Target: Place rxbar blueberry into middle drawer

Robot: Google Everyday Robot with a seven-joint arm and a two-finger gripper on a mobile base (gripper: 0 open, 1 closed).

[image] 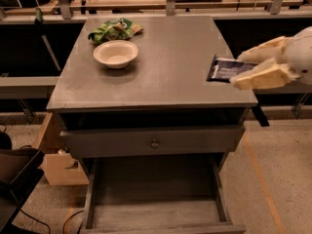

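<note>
Our hand (237, 71) grips the blue bar (223, 68) at the surface's (170, 77) right edge. The bar sticks out leftward from between its fingers (263, 77).

End effector (237, 71) at right edge half-hides rxbar blueberry (222, 69).

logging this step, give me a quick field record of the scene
gripper: at right edge of cabinet top, jaws closed on the bar
rxbar blueberry: held flat at the top's right edge
middle drawer: pulled open below, bar not yet in it
bowl: back left of top
green snack bag: just behind bowl
</note>
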